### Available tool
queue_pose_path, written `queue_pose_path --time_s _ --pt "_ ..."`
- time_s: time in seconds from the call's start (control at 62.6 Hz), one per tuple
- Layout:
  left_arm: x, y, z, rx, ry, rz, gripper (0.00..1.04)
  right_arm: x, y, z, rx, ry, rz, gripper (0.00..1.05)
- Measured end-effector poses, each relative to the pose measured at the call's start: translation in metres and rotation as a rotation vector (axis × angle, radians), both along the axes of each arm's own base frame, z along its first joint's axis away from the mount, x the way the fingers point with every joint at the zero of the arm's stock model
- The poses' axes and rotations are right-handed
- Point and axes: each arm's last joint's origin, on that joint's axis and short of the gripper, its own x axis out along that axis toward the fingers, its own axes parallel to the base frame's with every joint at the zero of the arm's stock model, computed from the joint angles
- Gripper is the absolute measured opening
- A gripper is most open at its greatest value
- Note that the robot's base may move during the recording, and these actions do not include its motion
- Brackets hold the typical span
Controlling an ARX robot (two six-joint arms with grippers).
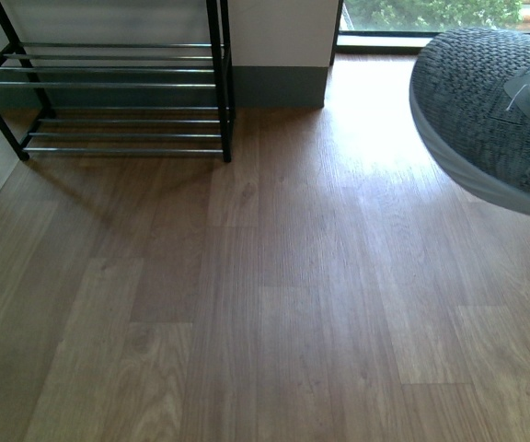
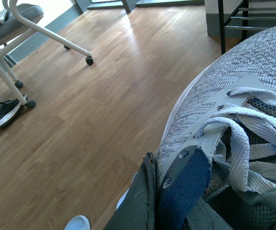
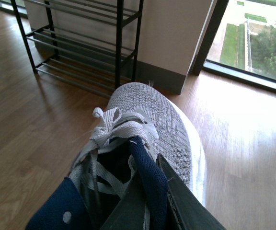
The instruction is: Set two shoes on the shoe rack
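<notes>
Fingers (image 2: 137,203) of my left gripper (image 2: 176,201) pinched one grey sneaker (image 2: 234,81) by its navy lining; my right gripper (image 3: 152,206) pinched the same sneaker (image 3: 150,103), apart from the shoe rack (image 1: 219,83).

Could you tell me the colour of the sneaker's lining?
The sneaker's lining is dark navy; right wrist view shows it best.

shoe rack (image 1: 118,85) back left, sneaker (image 1: 486,120) near right

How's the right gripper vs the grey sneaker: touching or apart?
Touching. In the right wrist view, the right gripper has its dark fingers on either side of the sneaker's navy tongue, pressed against it with no gap.
</notes>
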Motion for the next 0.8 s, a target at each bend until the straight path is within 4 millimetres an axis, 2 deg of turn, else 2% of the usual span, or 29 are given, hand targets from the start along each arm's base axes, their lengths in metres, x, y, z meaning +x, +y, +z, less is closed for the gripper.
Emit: queue_pose_path --time_s 0.799 --pt "0.0001 0.0001 -0.0001 -0.002 0.002 0.0 0.01 0.0001 -0.0002 -0.0001 0.0 0.0 -0.002 0.01"
